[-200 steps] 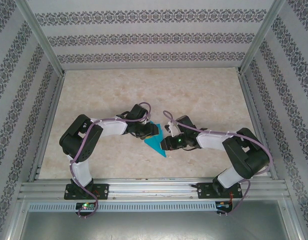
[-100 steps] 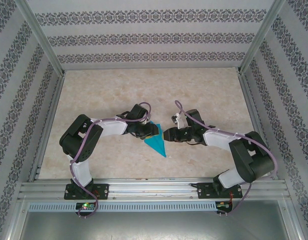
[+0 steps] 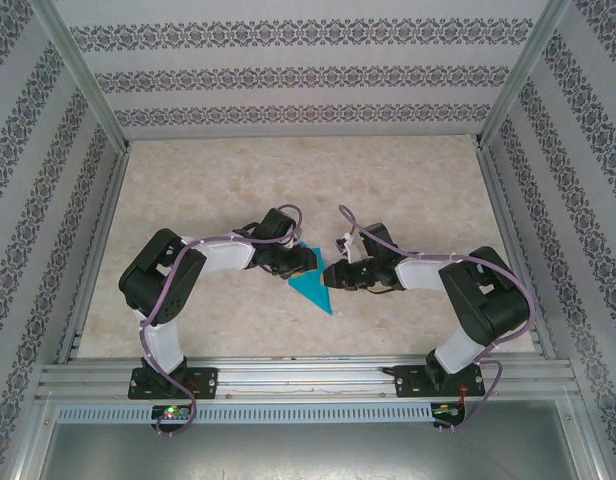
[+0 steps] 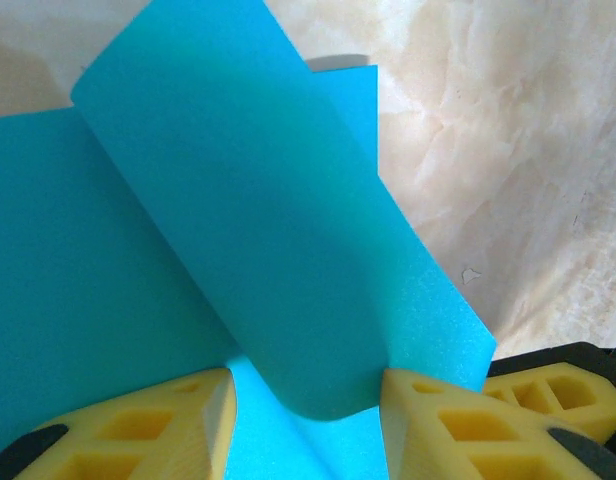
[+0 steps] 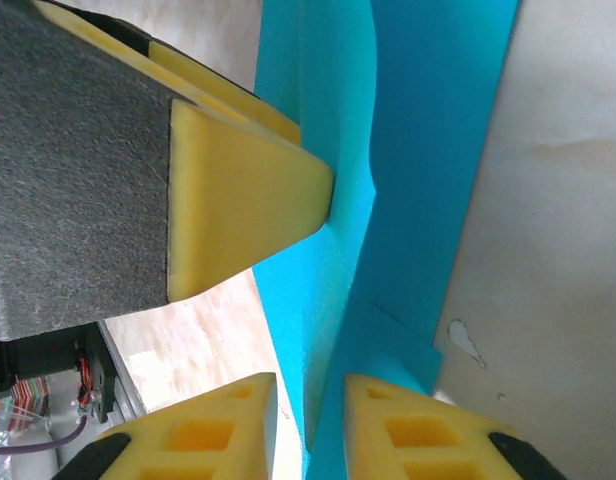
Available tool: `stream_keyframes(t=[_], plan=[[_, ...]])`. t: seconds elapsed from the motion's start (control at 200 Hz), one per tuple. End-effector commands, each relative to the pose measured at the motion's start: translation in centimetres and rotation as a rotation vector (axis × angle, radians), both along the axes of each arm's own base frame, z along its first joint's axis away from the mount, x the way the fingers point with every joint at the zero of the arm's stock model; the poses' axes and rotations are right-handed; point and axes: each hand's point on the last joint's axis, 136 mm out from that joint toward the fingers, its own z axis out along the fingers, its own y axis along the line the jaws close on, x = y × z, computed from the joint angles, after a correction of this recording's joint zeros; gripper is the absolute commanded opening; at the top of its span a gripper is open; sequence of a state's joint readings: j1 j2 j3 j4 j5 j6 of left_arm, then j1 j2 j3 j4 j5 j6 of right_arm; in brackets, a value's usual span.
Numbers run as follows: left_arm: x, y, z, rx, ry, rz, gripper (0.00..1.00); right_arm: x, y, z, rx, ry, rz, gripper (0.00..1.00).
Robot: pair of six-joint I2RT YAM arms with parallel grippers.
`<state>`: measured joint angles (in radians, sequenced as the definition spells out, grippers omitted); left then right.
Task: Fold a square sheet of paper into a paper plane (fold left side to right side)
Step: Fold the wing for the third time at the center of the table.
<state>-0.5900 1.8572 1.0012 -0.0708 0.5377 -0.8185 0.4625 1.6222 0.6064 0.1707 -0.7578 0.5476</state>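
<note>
Marble-patterned table (image 3: 408, 190) carries the folded teal paper (image 3: 313, 285), both the left gripper (image 4: 306, 420) and right gripper (image 5: 310, 425) at it with parted fingers.

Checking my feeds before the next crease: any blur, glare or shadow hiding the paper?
Top external: even light, sharp, the teal paper small. Left wrist: soft shadow across the curled flap, yellow fingertips slightly soft. Right wrist: near grey pad blurred, paper edge clear.
</note>
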Motion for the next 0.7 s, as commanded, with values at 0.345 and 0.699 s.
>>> stream_keyframes(t=[0.345,0.699], plan=[[-1.6,1.6,-3.0,0.115,0.069,-0.002,0.44,0.4,0.2,0.7,0.011,-0.041,0.012,0.16],[-1.7,1.6,-3.1,0.117,0.068,-0.005,0.44,0.5,0.1,-0.5,-0.027,-0.019,0.017,0.03]])
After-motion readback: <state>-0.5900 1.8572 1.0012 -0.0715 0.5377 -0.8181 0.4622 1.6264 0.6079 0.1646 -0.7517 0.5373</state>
